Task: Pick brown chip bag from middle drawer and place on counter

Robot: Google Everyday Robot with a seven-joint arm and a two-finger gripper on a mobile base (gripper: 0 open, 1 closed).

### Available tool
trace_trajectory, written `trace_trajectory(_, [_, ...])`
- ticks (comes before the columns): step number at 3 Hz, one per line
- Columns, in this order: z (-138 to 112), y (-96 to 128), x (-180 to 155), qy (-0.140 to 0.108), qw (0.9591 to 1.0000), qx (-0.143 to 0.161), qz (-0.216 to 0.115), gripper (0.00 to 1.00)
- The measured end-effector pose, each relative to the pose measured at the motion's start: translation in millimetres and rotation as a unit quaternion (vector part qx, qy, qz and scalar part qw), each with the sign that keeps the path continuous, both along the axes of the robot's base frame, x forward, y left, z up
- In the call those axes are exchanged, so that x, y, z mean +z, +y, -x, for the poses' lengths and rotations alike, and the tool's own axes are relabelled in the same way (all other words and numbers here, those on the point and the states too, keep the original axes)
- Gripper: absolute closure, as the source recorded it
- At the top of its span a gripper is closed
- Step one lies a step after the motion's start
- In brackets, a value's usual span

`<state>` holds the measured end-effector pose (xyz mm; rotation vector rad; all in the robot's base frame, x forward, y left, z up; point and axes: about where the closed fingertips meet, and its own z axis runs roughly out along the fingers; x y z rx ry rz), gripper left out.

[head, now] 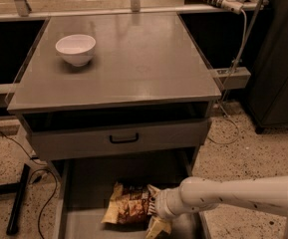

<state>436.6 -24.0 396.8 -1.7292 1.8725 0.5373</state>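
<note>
Brown at the centre and tan at the edges, the bag (128,208) lies flat on the floor of the open drawer (81,223), near its middle, below the closed front with the black handle (123,138). The gripper (155,209) is down in the drawer at the bag's right edge, on the end of the white arm (233,195) that reaches in from the right. It is open, not closed on the bag. The bag looks light, soft and puffy. Its slick, crinkly film will likely buckle and could slip from a shallow pinch, so a firm bite across the crimped edge seems the better hold. The counter (133,68) above carries a white bowl (75,49) at its far left.
</note>
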Motion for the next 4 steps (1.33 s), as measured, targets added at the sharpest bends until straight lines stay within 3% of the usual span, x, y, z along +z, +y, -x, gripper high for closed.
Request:
trace_trajectory(1, [-10.0, 9.3, -10.0, -0.017, 0.9998, 0.000, 0.006, 0.00])
trace_trajectory(2, [-11.5, 10.3, -9.9, -0.020, 0.9998, 0.000, 0.005, 0.18])
trace_trajectory(4, [-11.4, 10.3, -10.0, -0.020, 0.9998, 0.000, 0.005, 0.65])
